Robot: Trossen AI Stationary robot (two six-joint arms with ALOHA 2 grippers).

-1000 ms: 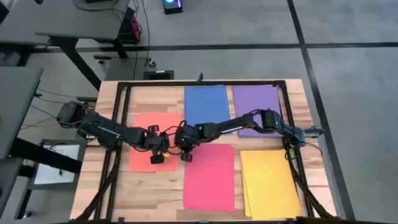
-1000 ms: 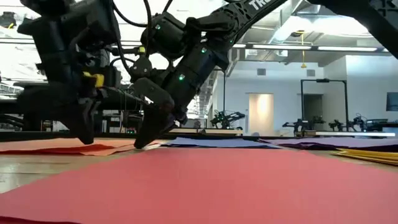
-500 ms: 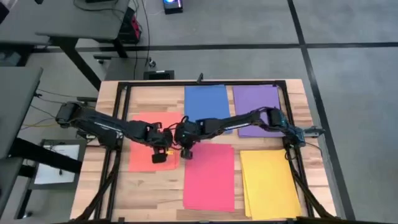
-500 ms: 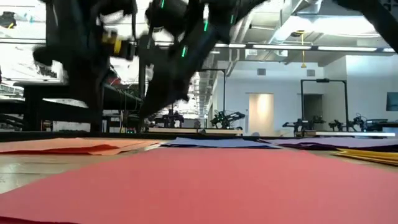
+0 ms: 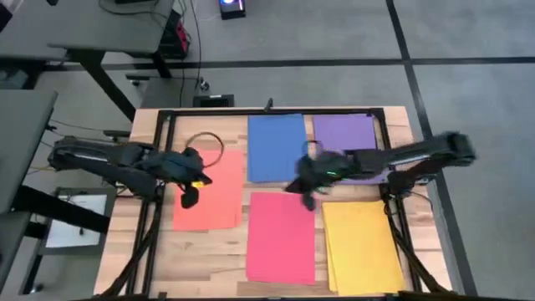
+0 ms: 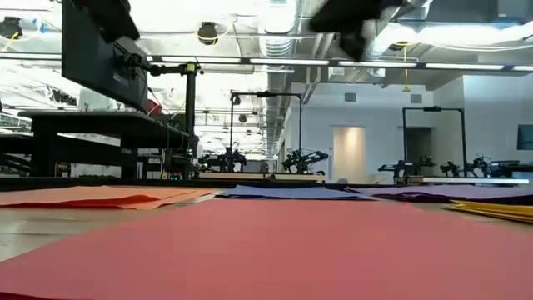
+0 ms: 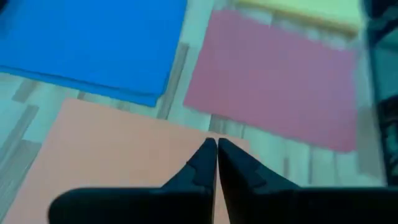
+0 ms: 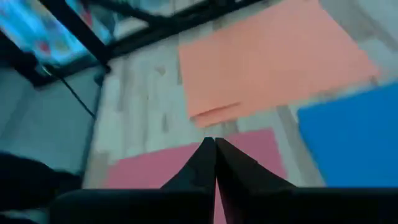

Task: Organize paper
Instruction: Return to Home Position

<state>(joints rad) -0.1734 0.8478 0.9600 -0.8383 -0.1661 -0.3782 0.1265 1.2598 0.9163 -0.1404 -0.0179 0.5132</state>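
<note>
I am looking down on a pale wooden tabletop (image 5: pixel 209 251) inside a black metal frame (image 5: pixel 267 111). Five piles of thin, flat paper lie on it, apart from one another.

- The blue rectangular sheets (image 5: pixel 276 146) are at the far centre.
- The purple rectangular sheets (image 5: pixel 343 132) lie just beside them at the far right, partly under the right arm.
- The salmon-orange rectangular sheets (image 5: pixel 219 201) are at the middle left.
- The pink-red rectangular sheet (image 5: pixel 280 238) is at the near centre. It fills the foreground of the low view.
- The yellow rectangular sheets (image 5: pixel 361 247) are at the near right.

My left gripper (image 5: pixel 188 199) hangs above the left part of the salmon-orange pile. In its wrist view the two dark fingers (image 7: pixel 205 163) are pressed together with nothing between them.

My right gripper (image 5: pixel 308 199) hangs above the spot where the blue, pink-red and yellow piles come near one another. Its fingers (image 8: pixel 205 163) are also together and empty.

In the low view both arms show only along the upper edge, clear of the paper.
</note>
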